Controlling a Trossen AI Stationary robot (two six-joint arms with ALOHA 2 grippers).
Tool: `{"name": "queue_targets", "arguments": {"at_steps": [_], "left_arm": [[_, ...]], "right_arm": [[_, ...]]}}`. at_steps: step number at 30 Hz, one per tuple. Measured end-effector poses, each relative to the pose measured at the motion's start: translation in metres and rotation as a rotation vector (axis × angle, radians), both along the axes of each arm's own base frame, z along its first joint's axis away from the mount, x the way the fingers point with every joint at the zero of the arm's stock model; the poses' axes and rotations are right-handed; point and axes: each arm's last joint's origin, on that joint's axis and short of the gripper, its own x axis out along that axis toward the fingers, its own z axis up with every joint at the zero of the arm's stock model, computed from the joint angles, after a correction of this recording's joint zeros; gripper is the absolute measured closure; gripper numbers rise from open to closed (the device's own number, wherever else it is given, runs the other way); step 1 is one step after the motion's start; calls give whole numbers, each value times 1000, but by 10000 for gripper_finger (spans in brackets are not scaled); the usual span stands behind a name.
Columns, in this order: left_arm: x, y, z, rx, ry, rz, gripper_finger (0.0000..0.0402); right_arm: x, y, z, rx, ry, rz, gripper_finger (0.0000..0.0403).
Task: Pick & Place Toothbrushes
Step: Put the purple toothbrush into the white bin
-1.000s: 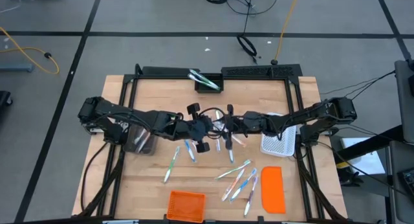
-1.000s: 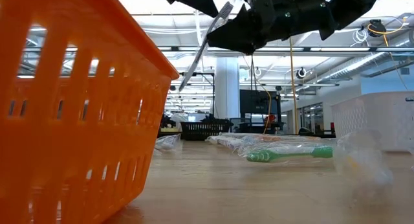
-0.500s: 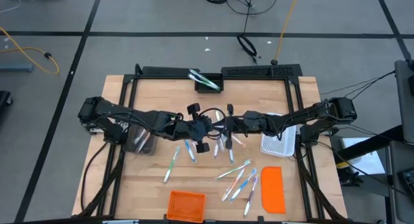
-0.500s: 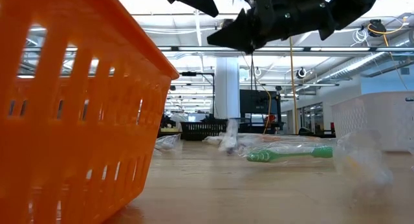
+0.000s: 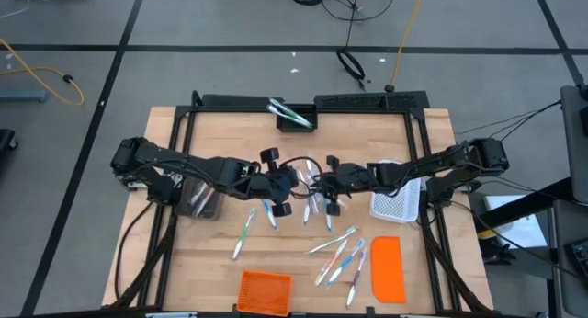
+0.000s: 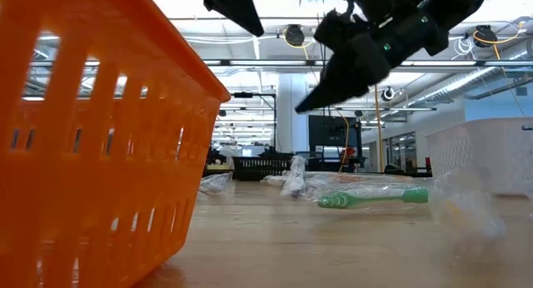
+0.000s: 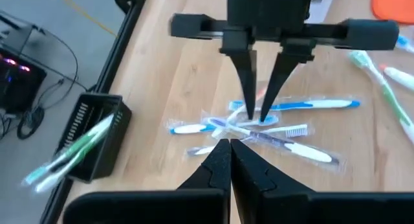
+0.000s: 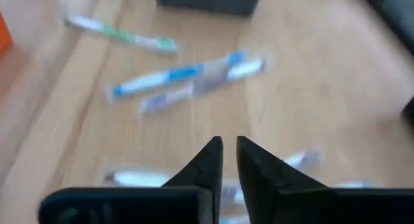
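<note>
Several wrapped toothbrushes lie flat on the wooden table: a small pile (image 5: 312,206) (image 7: 259,127) in the middle, one (image 5: 243,233) toward the left, and a group (image 5: 340,254) near the front right. A green one (image 6: 375,198) shows in the low view. My left gripper (image 5: 296,182) (image 7: 225,153) hangs shut above the pile with nothing in it. My right gripper (image 5: 318,185) (image 8: 229,153) faces it from the right. It slants down over the pile, its fingers a narrow gap apart with nothing between them.
A black bin (image 5: 294,122) at the far edge holds green toothbrushes that stick out of it. There is a clear bin (image 5: 197,198) at the left and a white mesh basket (image 5: 397,200) at the right. An orange lid (image 5: 388,267) and an orange basket (image 5: 265,290) lie near the front.
A toothbrush that hung slanting in the air below the grippers has fallen onto the table and now lies in the middle pile. My right gripper has tipped its fingers downward and sunk a little toward the pile.
</note>
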Motion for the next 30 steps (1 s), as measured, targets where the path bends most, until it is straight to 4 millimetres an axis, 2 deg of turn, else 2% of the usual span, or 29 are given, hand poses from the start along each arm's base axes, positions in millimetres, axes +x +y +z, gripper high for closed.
{"name": "queue_targets", "arguments": {"at_steps": [6, 15, 21, 26, 30], "left_arm": [[2, 5, -8, -75, 13, 43, 391], [3, 18, -60, -202, 27, 101, 372], [11, 32, -91, -413, -145, 5, 326], [6, 41, -109, -481, -179, 81, 277], [12, 45, -124, -531, -195, 124, 237]], "right_arm": [[-4, 1, -7, 68, 85, 10, 311], [-5, 0, -7, 52, 89, -14, 251], [-5, -2, -8, 0, 100, -50, 238], [-7, -7, -10, -16, 128, -56, 241], [-8, -13, -11, -15, 135, -77, 242]]}}
